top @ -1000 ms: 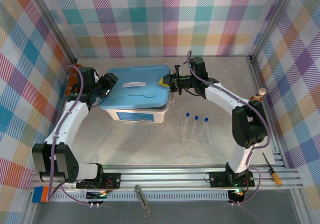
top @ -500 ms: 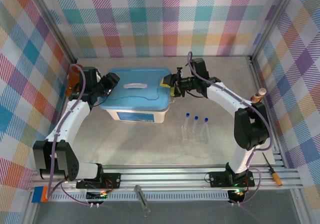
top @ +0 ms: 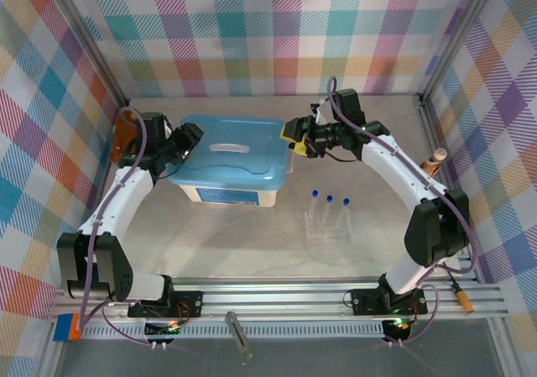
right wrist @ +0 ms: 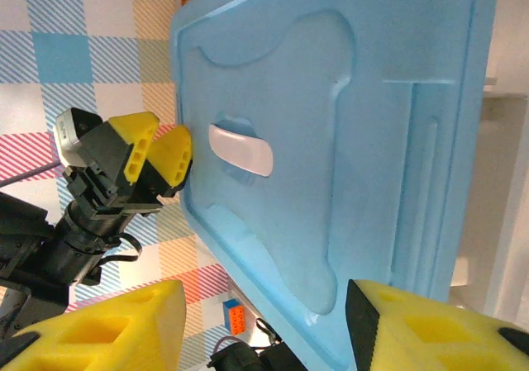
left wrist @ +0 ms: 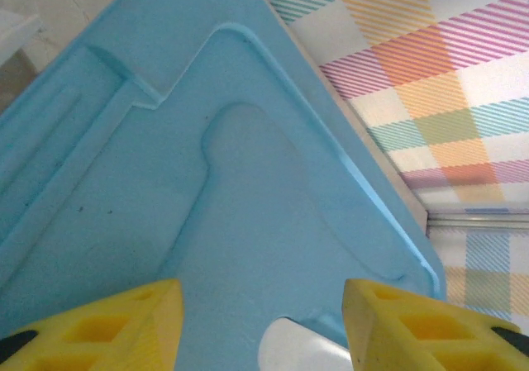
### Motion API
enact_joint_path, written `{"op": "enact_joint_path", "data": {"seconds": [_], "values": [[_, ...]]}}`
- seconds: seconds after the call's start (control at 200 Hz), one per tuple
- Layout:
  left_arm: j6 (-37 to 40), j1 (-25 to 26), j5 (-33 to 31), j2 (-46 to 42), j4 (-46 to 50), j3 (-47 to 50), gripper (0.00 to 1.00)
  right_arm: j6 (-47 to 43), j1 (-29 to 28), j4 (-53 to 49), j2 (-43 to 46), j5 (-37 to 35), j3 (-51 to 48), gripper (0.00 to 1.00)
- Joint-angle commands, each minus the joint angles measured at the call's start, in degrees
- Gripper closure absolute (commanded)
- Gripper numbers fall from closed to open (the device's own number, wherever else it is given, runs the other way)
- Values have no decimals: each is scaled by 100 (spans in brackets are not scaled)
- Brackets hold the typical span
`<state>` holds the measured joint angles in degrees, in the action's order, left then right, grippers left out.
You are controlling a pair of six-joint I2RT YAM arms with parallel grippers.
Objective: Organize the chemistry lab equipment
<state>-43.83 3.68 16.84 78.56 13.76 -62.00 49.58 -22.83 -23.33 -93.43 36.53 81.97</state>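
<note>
Test tubes (top: 328, 201) stood in their rack (top: 327, 227) on the table (top: 252, 247), near the bin (top: 231, 195). Right jaws were spread beside the blue lid (top: 226, 152), probably since it looked seated. Left jaws were gapped at its opposite edge, couldn't tell if they were pinching it.

The tabletop (top: 210, 243) is seen as a pale, mottled grey surface, bounded along its near edge by a metal rail (top: 277, 297). Just left of centre a white box (top: 228, 195) is set, closed by a blue lid (top: 226, 150). Right of centre, close to the box, a clear tube rack (top: 327, 230) is stood (three blue-capped test tubes (top: 329, 209) are held upright in it). At the far left edge an orange-brown object (top: 122, 142) is partly hidden. At the right edge a brown bottle-shaped object (top: 435, 159) is seen; whether it rests on the tabletop cannot be told.
</note>
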Motion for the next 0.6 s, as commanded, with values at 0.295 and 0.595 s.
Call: {"op": "enact_joint_path", "data": {"seconds": [0.295, 0.595], "values": [[112, 137, -29, 60, 409, 9, 46, -557, -267, -398, -147, -304, 459, 43], [150, 137, -199, 11, 626, 65, 47, -522, -507, -216, -466, -236, 379, 42]]}}
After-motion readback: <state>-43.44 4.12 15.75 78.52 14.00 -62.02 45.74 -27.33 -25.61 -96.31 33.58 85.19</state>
